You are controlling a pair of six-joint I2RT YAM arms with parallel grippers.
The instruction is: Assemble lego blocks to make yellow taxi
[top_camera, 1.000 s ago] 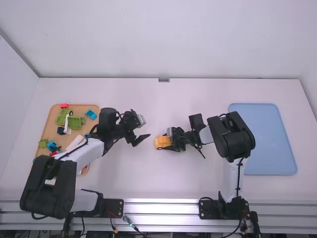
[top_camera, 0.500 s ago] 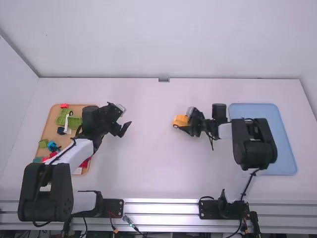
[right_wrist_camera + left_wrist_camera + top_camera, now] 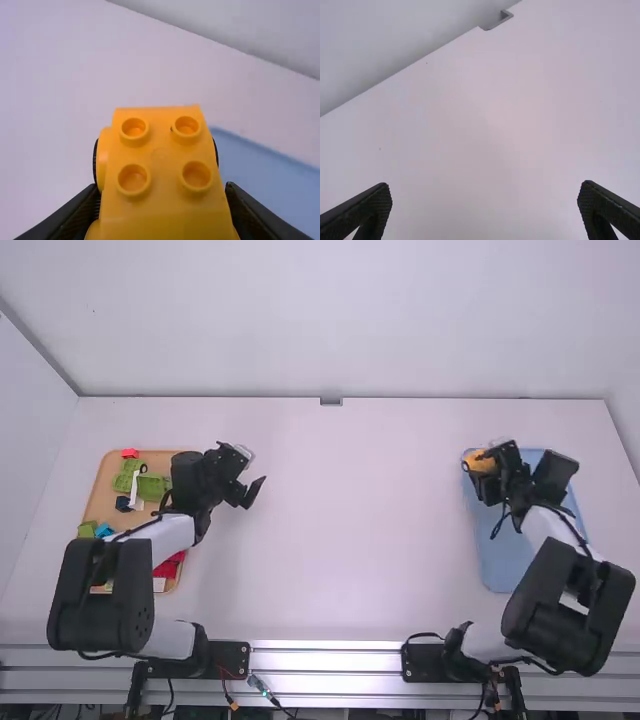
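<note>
My right gripper is over the far left part of the blue tray, shut on the yellow taxi. In the right wrist view the yellow taxi shows round studs on top and dark wheels at its sides, between the fingers of the right gripper. My left gripper stands open over the table, right of the wooden tray. Nothing is between the fingers of the left gripper in the left wrist view.
Green pieces, a red piece and other blocks lie in the wooden tray, partly under the left arm. A wall runs along the table's far edge. The right arm extends over the blue tray's right side.
The right gripper has carried the yellow taxi from mid-table rightward and away from the camera, to the blue tray. The left gripper drew back left, then stayed nearly still.
</note>
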